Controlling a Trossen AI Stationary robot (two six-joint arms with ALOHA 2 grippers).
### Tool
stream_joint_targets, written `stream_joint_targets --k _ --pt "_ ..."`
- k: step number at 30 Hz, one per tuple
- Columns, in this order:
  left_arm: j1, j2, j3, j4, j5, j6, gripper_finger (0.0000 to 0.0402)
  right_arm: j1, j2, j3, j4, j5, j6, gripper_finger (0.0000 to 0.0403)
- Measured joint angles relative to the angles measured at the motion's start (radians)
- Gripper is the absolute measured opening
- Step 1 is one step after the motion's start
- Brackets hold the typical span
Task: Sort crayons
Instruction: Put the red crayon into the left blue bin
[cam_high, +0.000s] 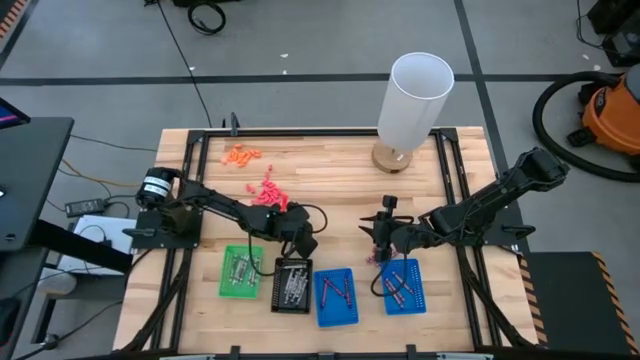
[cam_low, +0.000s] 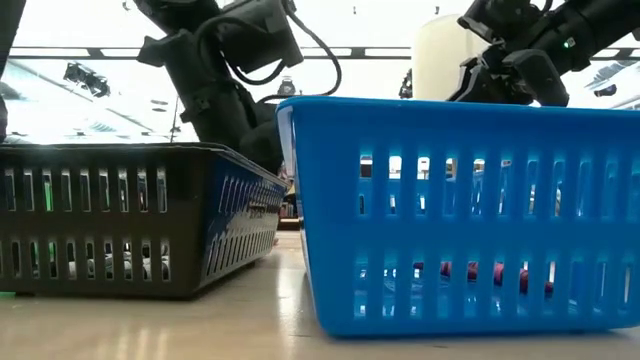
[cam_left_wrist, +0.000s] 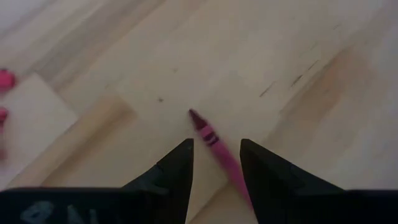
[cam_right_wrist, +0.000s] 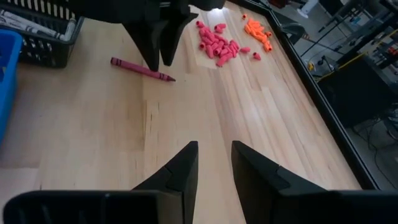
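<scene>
Nearest the low camera: blue tray (cam_low: 470, 215) front wall, black tray (cam_low: 140, 220) to its left, maroon sticks visible through the blue slots. Task item in play: one maroon crayon (cam_left_wrist: 214, 144) flat on bare wood, lying between the left gripper (cam_left_wrist: 216, 163) fingers, which are spread with wood showing on both sides of the crayon; not gripped. Right wrist view shows the same crayon (cam_right_wrist: 142, 69) on the table, the left gripper's dark fingers directly above its tip end. In the high view the left gripper (cam_high: 303, 243) sits near table centre, just beyond the black tray (cam_high: 292, 285). More crayons (cam_high: 336, 291) lie in the inner blue tray (cam_high: 337, 297), maroon ones also in the outer blue tray (cam_high: 404, 286), greyish ones in the black tray and in the green tray (cam_high: 240, 271). The four trays line up along the near edge, green at far left, then black, blue, blue. Right gripper (cam_right_wrist: 214, 163) fingers parted, nothing between them, hovering over bare table (cam_right_wrist: 81, 137); in the high view it (cam_high: 381, 243) is just beyond the outer blue tray. Farther back: pink pieces (cam_high: 270, 193) in a pile, orange pieces (cam_high: 243, 155) near the far-left corner, white cylinder (cam_high: 415, 100) on a round base at the far edge.
</scene>
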Motion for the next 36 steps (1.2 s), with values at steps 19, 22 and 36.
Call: stream_joint_targets --k 19,22,36 --pt "-0.008 0.059 0.007 -0.036 0.003 -0.038 0.0142 0.0 0.0 0.001 0.079 -0.052 -0.078 0.0105" --pt "-0.006 0.057 0.006 -0.041 -0.005 0.016 0.0141 0.0 0.0 0.0 0.079 -0.052 -0.077 0.0105" --pt "-0.004 0.05 0.002 -0.055 -0.016 0.197 0.0012 0.0 0.0 0.001 0.075 -0.052 -0.077 0.0105"
